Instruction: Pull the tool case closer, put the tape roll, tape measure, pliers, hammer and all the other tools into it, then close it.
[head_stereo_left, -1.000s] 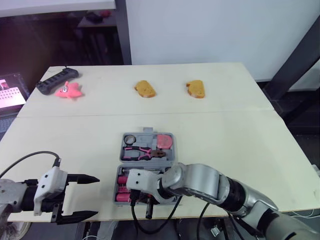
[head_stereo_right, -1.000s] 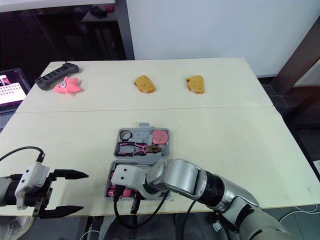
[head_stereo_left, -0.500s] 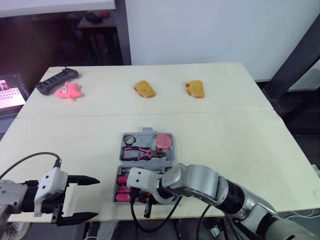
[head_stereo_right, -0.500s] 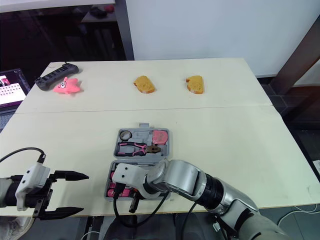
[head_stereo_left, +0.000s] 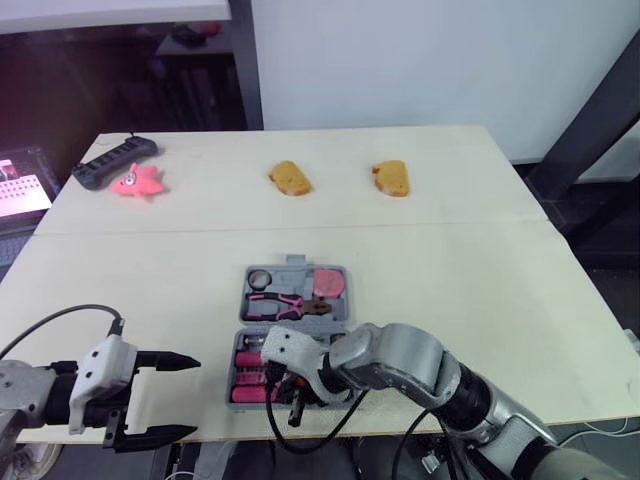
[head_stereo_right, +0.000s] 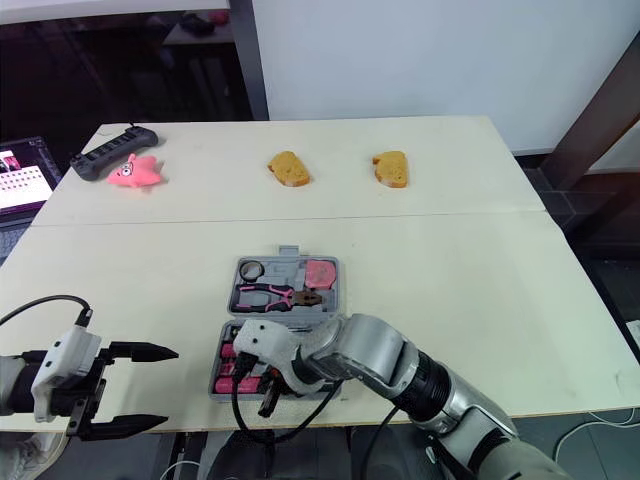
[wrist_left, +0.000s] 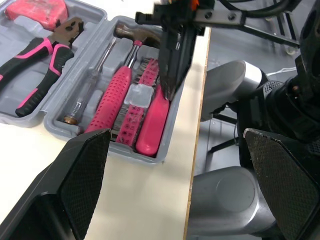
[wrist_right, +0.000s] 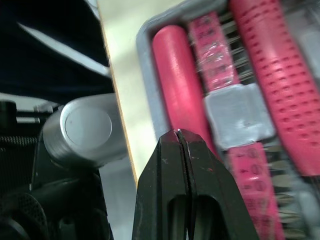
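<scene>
On the cream table (head_stereo_left: 450, 270), the open grey tool case (head_stereo_right: 287, 254) lies near the front edge, pliers (head_stereo_left: 285, 304) in its far half, the hammer (wrist_left: 116, 90) in its near half, where the right gripper (wrist_right: 178, 134) hangs, fingers pressed together and empty, while the left gripper (head_stereo_left: 190, 396) gapes wide, well apart.

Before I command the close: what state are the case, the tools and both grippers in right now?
tool case: open, both halves flat.
tape roll: seated in the far half.
tape measure: seated in the far half.
pliers: lying in the far half.
hammer: lying in the near half.
left gripper: open, empty, left of the case.
right gripper: shut, empty, tips over a pink handle in the near half.
</scene>
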